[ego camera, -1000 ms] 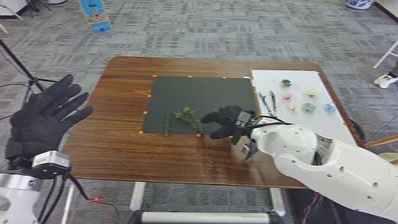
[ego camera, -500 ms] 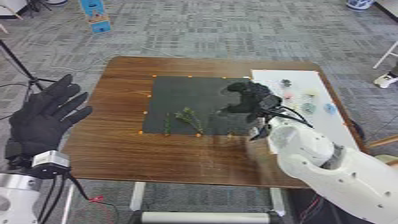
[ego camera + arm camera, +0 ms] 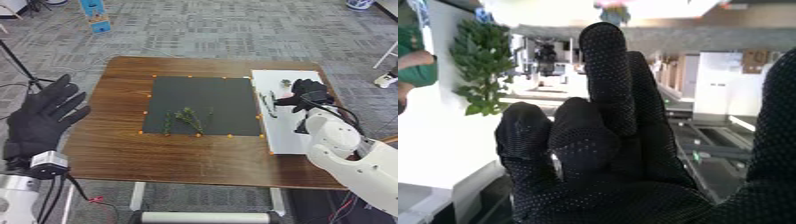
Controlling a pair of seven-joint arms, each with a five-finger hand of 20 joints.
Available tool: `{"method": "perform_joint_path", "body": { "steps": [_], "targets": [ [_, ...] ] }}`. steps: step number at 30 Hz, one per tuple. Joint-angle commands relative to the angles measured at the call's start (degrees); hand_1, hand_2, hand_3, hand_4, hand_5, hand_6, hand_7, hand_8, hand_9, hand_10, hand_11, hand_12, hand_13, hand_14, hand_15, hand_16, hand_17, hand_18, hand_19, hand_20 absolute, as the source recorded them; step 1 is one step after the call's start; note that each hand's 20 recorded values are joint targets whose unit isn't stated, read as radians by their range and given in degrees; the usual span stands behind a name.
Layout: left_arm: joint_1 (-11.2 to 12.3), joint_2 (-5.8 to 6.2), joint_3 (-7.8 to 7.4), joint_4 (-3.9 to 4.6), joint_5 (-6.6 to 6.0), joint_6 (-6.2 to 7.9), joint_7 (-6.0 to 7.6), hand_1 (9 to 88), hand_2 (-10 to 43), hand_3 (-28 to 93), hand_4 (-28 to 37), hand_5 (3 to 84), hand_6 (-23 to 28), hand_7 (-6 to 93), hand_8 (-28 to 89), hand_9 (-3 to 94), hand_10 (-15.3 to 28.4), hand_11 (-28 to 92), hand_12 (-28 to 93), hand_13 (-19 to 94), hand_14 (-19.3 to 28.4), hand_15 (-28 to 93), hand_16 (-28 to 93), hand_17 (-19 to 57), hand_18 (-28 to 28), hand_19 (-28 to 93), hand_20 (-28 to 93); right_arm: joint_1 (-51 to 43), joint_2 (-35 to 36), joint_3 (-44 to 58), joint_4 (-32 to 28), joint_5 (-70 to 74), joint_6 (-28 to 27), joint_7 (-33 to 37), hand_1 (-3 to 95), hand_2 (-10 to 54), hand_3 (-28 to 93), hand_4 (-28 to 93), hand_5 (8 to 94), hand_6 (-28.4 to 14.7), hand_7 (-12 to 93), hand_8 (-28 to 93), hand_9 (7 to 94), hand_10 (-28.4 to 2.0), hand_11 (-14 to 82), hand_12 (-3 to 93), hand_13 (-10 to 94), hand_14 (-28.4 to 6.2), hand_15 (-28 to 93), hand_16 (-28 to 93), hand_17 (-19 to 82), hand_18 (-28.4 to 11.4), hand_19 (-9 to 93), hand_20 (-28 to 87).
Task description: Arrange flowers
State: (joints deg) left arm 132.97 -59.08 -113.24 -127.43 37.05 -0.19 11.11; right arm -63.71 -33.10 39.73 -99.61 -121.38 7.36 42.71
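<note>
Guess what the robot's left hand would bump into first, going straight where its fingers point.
Nothing near: the left hand seems to have a free way over the carpet, perhaps towards the blue board, though depth is unclear.

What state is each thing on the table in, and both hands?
Left hand: open, raised at the table's left side.
Right hand: over the white sheet.
White sheet: flat, partly covered by the right hand.
Black mat: flat, uncovered except for greenery.
Leafy sprig: lying on the mat, branches spread.
Green stem: lying left of the sprig.
Green flower: loose on the sheet.
</note>
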Motion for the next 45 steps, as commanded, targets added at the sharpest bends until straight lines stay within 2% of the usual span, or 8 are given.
{"method": "perform_joint_path", "body": {
  "steps": [1, 5, 7, 9, 17, 23, 27, 45],
  "targets": [
    [-0.24, 1.11, -3.44, 0.16, -2.75, -1.57, -0.02, 22.0, -8.6, 63, -28.3, 29.0, 2.6, 16.4, -9, 25.5, 11.2, 15, 15, 21, 14.3, 16, 3, -7.9, 26.6, 44, 1, 0.39, -2.86, -3.11, 1.83, 0.41, -1.33, -0.34, 28.0, -9.5, 53, -28, 55.6, -5.2, 16, -8, 71.5, -13.0, 33.2, 27.9, 71, -9.4, 83, 38, 38, -24.1, 93, 62],
    [-0.43, 1.75, -5.10, 0.80, -5.77, -3.82, -1.47, 22.9, -8.5, 59, -28.3, 28.5, 3.3, 14.4, -8, 24.6, 11.5, 13, 15, 20, 15.1, 13, 3, -8.3, 27.6, 43, 0, 1.64, -4.11, -4.95, 3.05, 0.56, -2.20, -0.32, 25.5, -9.5, 58, -28, 57.2, -4.8, 16, -9, 72.1, -12.8, 33.2, 27.7, 71, -9.1, 83, 38, 38, -23.9, 93, 61],
    [-0.37, 2.23, -5.79, 1.14, -7.93, -5.41, -1.87, 23.2, -8.8, 58, -28.3, 28.1, 3.5, 13.7, -8, 23.7, 11.6, 12, 15, 19, 15.2, 12, 3, -8.8, 27.9, 43, 0, 2.09, -4.67, -5.71, 3.75, 0.53, -2.63, -0.22, 26.1, -9.5, 58, -28, 58.5, -5.2, 15, -9, 72.7, -12.8, 33.2, 27.6, 72, -9.0, 83, 38, 39, -23.9, 93, 62],
    [-0.43, 2.50, -6.18, 1.38, -8.50, -6.23, -2.04, 23.0, -9.1, 58, -28.3, 27.9, 3.6, 13.1, -7, 23.1, 11.6, 11, 15, 19, 15.5, 10, 3, -9.1, 28.1, 42, -1, 2.69, -5.09, -6.73, 4.52, 0.53, -2.79, -0.04, 25.7, -9.5, 59, -28, 59.7, -5.4, 15, -9, 73.6, -12.6, 33.1, 27.6, 72, -8.8, 83, 38, 39, -23.8, 93, 62],
    [0.13, 2.74, -5.74, 1.18, -8.16, -5.17, -1.19, 23.1, -8.7, 59, -28.3, 27.7, 3.4, 13.1, -7, 22.6, 11.2, 11, 16, 19, 15.0, 10, 5, -9.6, 27.7, 42, -1, 4.81, -8.11, -10.55, 7.71, 0.10, -4.39, 1.35, 25.9, -9.5, 65, -28, 64.3, -3.0, 19, -10, 75.8, -11.9, 37.7, 29.8, 73, -7.7, 83, 39, 41, -23.2, 93, 62],
    [-0.45, 3.06, -4.84, 1.40, -7.67, -4.64, -1.48, 23.2, -8.0, 58, -28.3, 27.9, 3.3, 13.5, -7, 23.1, 11.2, 11, 17, 19, 14.8, 11, 5, -9.5, 27.4, 42, 0, 6.41, -10.37, -13.56, 9.64, 0.68, -5.06, 1.89, 30.9, -9.5, 73, -28, 73.6, 0.7, 36, -12, 79.6, -10.3, 53.1, 35.7, 76, -6.6, 83, 39, 43, -22.3, 93, 63],
    [-0.50, 2.95, -4.86, 1.36, -6.56, -4.56, -2.12, 23.0, -7.6, 59, -28.3, 28.0, 3.2, 13.6, -7, 23.2, 11.2, 11, 17, 19, 14.8, 11, 5, -9.4, 27.2, 42, 0, 6.33, -11.08, -13.69, 9.75, 1.35, -4.82, 0.60, 43.6, -9.5, 74, -28, 77.6, 0.7, 44, 13, 84.2, -9.9, 57.9, 37.0, 80, -6.4, 84, 40, 47, -22.4, 93, 66],
    [-0.21, 2.45, -4.40, 1.13, -6.52, -3.75, -1.93, 22.0, -7.4, 61, -28.3, 28.2, 3.1, 13.8, -7, 23.5, 11.2, 12, 16, 19, 14.7, 12, 4, -9.5, 27.1, 42, 0, 5.66, -11.63, -14.45, 6.00, 2.11, -1.83, -7.83, 43.5, -9.5, 79, -21, 78.0, 1.6, 50, 22, 86.3, -8.6, 62.8, 39.0, 83, -6.2, 87, 41, 50, -22.7, 93, 70]
  ]
}}
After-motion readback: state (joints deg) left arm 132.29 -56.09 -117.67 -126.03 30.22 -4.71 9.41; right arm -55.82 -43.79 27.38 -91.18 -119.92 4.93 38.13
